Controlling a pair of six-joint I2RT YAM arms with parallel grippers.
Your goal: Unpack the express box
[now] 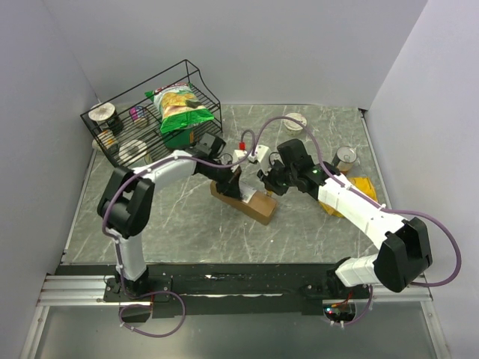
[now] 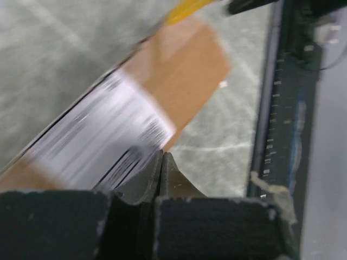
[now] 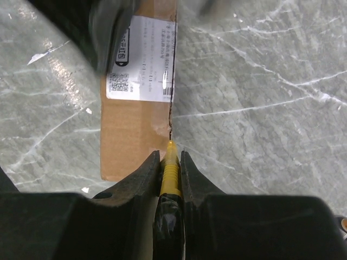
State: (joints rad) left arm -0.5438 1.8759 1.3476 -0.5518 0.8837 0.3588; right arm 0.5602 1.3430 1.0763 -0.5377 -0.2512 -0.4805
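— Grey, pale-veined stone-look table (image 1: pixel 187 232), one. Anything nearer than that?
— Black rail (image 1: pixel 224 288) along the near edge, one, with two white-and-black arms bolted to it.
— Task item?
— Express box (image 3: pixel 135 141), one: brown cardboard, long and narrow, lying flat at mid-table and angled, with one white printed label (image 3: pixel 143 59) on its upper face.
— End effectors?
— Two. Left gripper (image 2: pixel 162 157): fingers pressed together with nothing between them, tips at the box's labelled face near its middle. Whether they press on it, I cannot tell. Right gripper (image 3: pixel 169 154): clamped on one slim yellow tool (image 3: pixel 170 173), whose tip meets the box's long edge below a ragged slit.
— Further back, right side?
— Yellow packet (image 1: pixel 359 185), one, partly under the right arm. Tin can (image 1: pixel 346 157), one, upright just behind it. Pale round disc (image 1: pixel 294 120), one, near the back wall.
— Far left?
— Black wire rack (image 1: pixel 202 90), one, holding one green-and-yellow chip bag (image 1: pixel 179 108) and several small round items too small to identify.
— Room?
— Plain pale grey walls on three sides.
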